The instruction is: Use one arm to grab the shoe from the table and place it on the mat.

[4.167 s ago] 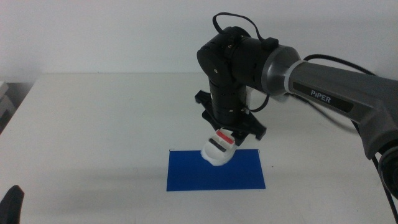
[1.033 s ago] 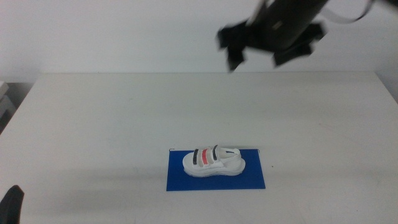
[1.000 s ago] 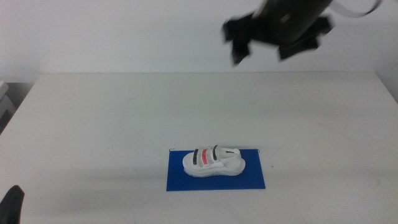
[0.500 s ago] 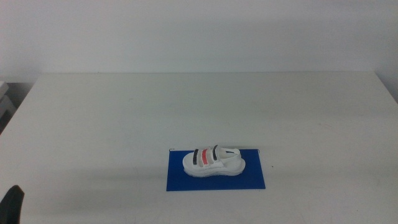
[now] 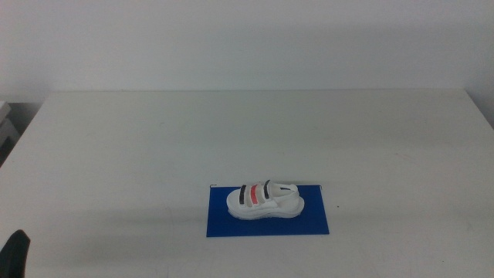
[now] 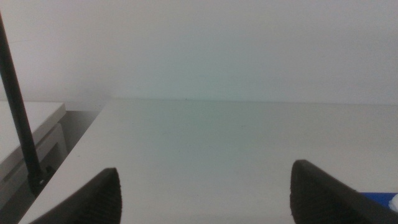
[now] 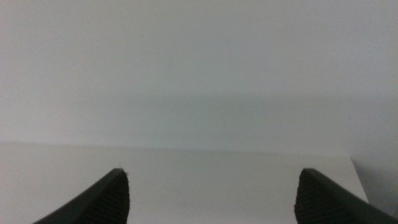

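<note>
The shoe, a white sneaker with two black straps and a red one, lies upright on the dark-blue mat near the front middle of the table. No gripper touches it. My right gripper is out of the middle view; its wrist view shows its jaws wide apart and empty, facing the table's far part and the wall. My left gripper waits at the front left, open and empty. A corner of the mat shows in its wrist view.
A dark tip of the left gripper shows at the bottom left corner of the middle view. A black rod and a pale cabinet stand beyond the table's left edge.
The right arm held the shoe over the mat, let it go, rose to the upper right and left the middle view. The shoe has stayed on the mat.
</note>
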